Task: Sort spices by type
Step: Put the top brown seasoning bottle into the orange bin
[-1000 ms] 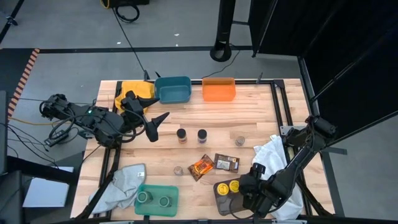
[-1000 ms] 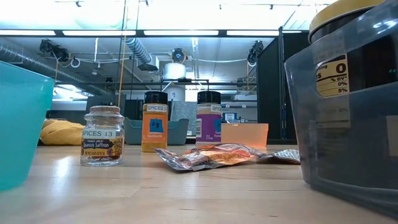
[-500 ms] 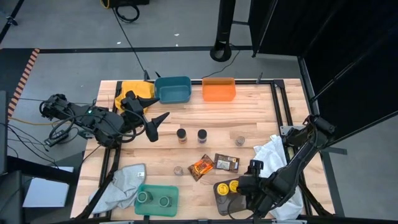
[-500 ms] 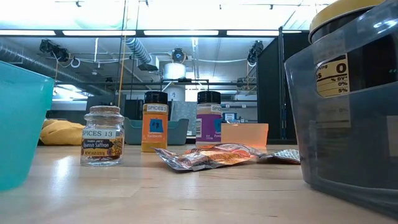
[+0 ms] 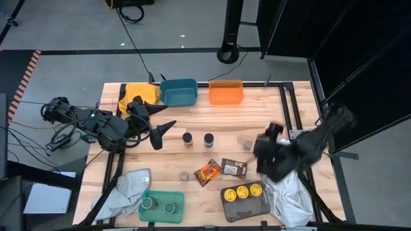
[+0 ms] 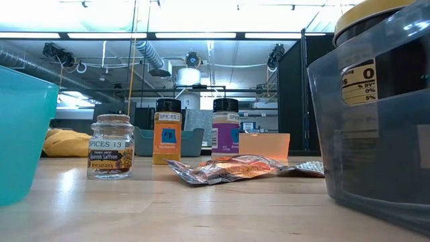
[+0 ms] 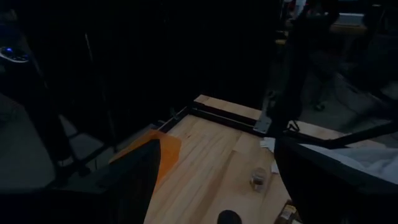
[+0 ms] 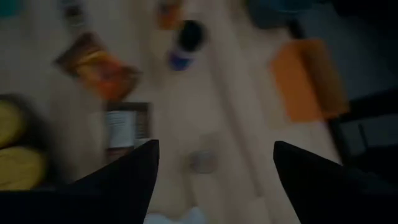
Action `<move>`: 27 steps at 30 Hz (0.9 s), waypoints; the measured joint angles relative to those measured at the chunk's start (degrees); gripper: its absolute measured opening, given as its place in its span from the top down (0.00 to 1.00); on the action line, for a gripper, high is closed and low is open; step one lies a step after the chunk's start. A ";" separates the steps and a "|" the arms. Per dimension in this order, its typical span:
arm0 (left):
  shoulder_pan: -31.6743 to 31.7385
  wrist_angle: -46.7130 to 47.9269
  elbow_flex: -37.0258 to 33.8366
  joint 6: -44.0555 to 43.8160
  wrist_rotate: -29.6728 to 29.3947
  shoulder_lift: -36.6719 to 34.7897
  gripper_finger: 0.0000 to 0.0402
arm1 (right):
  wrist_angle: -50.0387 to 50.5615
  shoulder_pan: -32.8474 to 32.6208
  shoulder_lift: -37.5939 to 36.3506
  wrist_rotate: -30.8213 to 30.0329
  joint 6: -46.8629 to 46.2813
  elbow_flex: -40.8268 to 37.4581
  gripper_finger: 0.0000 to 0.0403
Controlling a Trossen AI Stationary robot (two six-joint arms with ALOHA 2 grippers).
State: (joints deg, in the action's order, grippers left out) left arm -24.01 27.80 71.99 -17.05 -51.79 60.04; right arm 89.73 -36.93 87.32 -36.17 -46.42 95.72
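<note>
Right tool (image 5: 268, 156) hangs spread and empty above the counter (image 5: 257, 115) — near three yellow-lid jars (image 5: 243, 190) in the grey tray (image 5: 245, 206). Left tool (image 5: 162, 128) waits, spread.

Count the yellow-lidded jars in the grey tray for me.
3, side by side in the grey tray at the near edge: left jar, middle jar, right jar. None looks hidden.
</note>
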 joint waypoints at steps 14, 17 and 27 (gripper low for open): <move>0.02 1.91 0.00 -1.48 -0.48 0.10 0.20 | -9.43 29.00 -24.30 8.82 9.33 -25.67 0.21; 0.02 1.93 0.00 -2.49 -0.48 0.12 0.20 | -17.95 33.14 -24.80 16.02 13.95 -31.90 0.20; 0.02 2.92 0.00 -4.67 -0.46 0.10 0.20 | -32.93 38.17 -17.79 27.37 20.85 -43.12 0.17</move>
State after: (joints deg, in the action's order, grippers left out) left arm -23.99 30.73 71.99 -21.72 -52.25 60.14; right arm 56.80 1.23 69.53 -8.80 -25.57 52.60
